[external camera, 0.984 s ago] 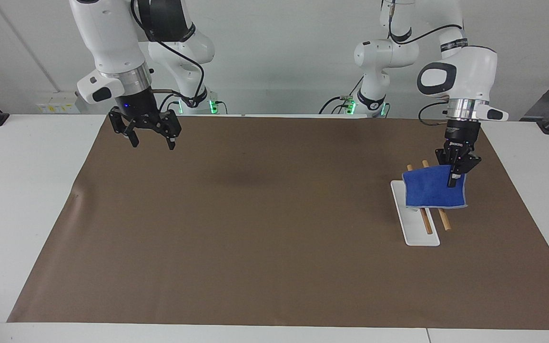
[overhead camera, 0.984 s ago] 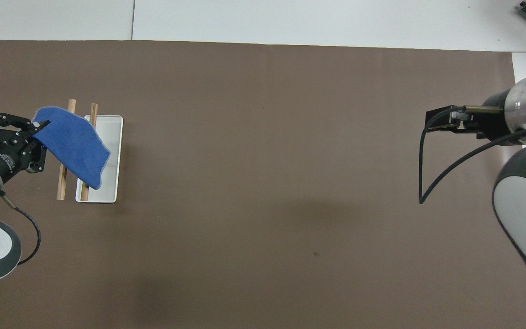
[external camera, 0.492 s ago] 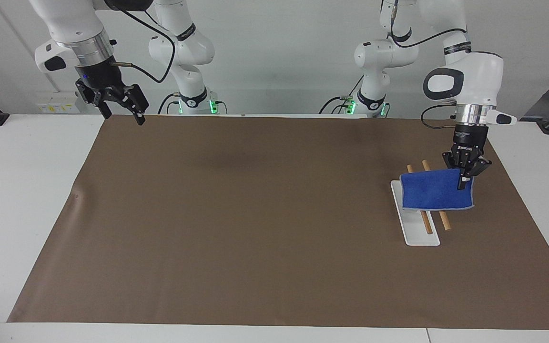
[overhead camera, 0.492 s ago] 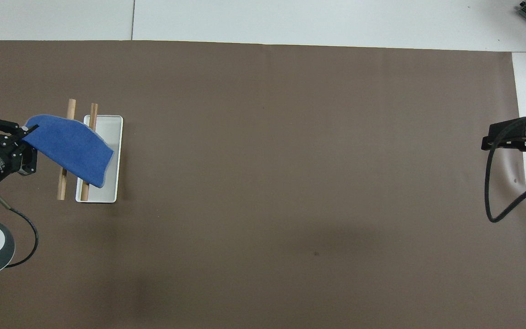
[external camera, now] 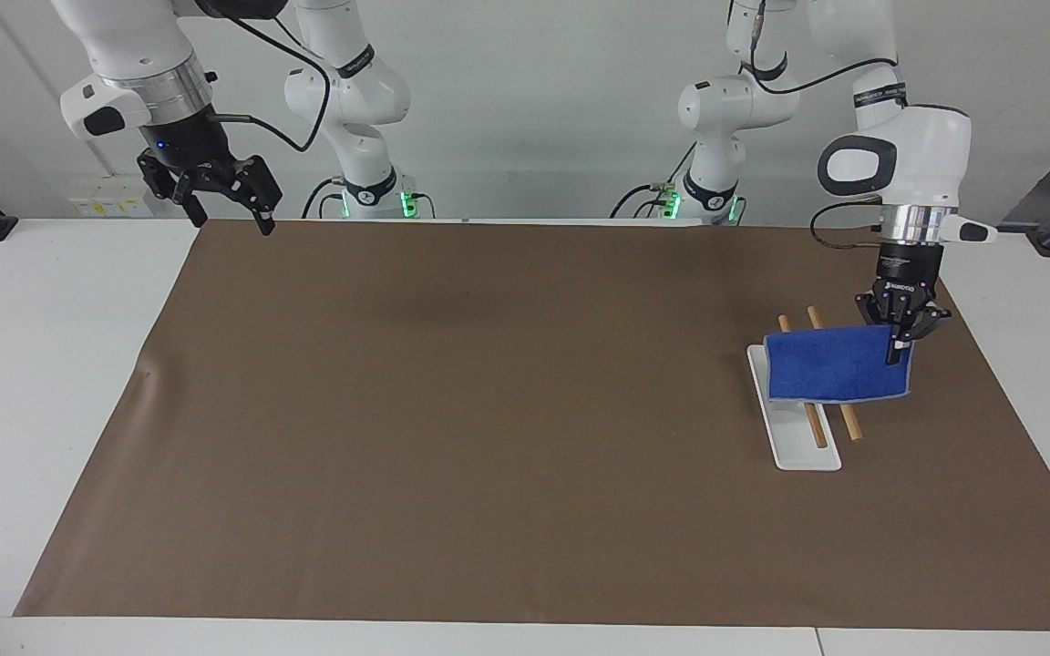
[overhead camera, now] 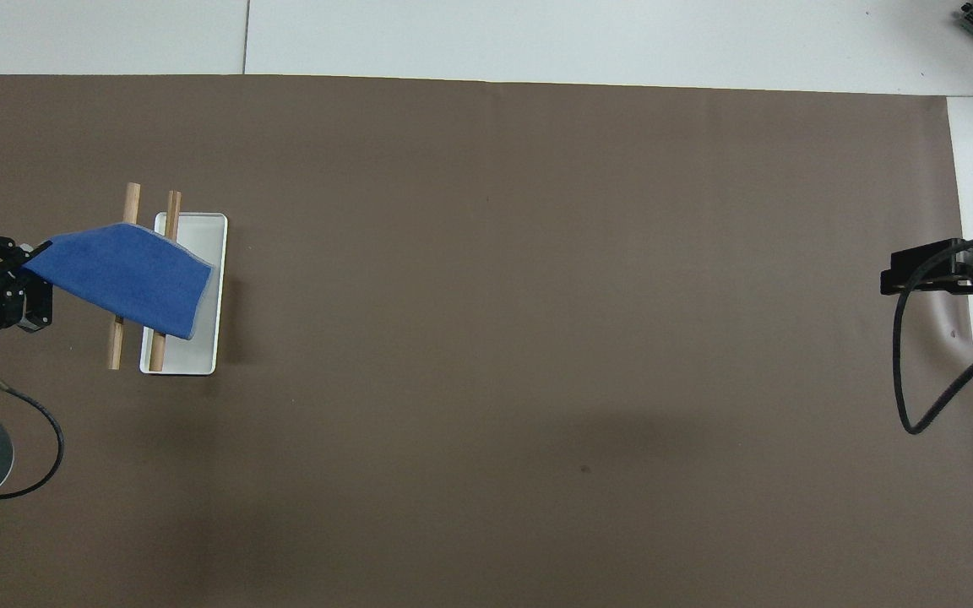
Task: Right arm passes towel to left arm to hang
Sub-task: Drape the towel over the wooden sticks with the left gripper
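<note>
Towel (external camera: pixel 833 367) was draped across the rack (external camera: pixel 794 428) rods, one corner pinched by the left gripper (external camera: pixel 896 344); the right gripper (external camera: pixel 226 202) was parked, spread, over the desk's right-arm corner.

My black left end effector (external camera: pixel 897 339) holds a bright blue towel (external camera: pixel 835 366) with a pale grey edge; white rack (external camera: pixel 794 435), tan wooden rods (external camera: pixel 849 421), brown mat (external camera: pixel 488 410).

One high camera faces the robots across the worktop (external camera: pixel 51 383); another looks steeply down from above them. Both share the brown mat (external camera: pixel 488 410).
</note>
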